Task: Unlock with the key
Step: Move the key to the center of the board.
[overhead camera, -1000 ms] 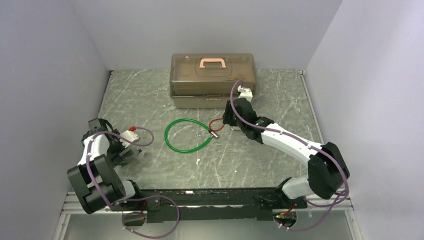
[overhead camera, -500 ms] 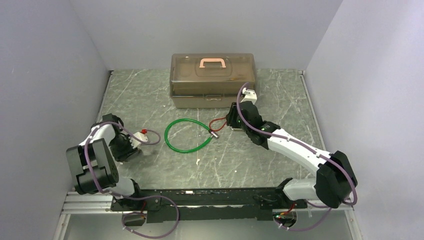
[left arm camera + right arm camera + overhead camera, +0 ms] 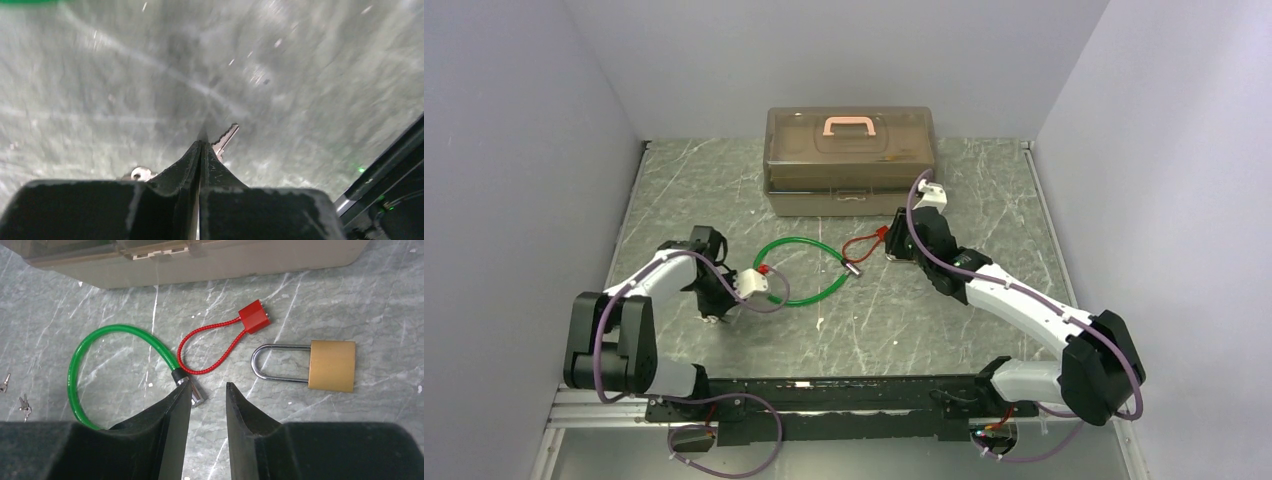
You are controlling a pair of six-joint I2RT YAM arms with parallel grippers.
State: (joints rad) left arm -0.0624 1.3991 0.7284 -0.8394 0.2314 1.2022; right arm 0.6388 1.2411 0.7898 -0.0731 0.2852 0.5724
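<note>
In the left wrist view my left gripper (image 3: 202, 143) is shut, its tips low over the table. The tiny silver key (image 3: 227, 137) lies across just under those tips. Its toothed blade shows on the right and its round bow on the left, and I cannot tell whether the tips pinch it. From above, the left gripper (image 3: 714, 318) sits left of the green cable (image 3: 804, 240). The brass padlock (image 3: 331, 365) lies flat with its shackle closed. My right gripper (image 3: 207, 385) hovers open near it, holding nothing. From above, the right gripper (image 3: 892, 245) hides the padlock.
A red square tag (image 3: 255, 316) on a red wire loop lies beside the padlock. The green cable's metal tip (image 3: 196, 396) lies by my right gripper's left finger. A brown toolbox (image 3: 849, 160) stands at the back. The tiny keys (image 3: 23, 406) lie by my left gripper.
My left arm swung right toward the green cable and its jaws closed from wide open. My right gripper drew back slightly to the right and its jaws narrowed a little.
</note>
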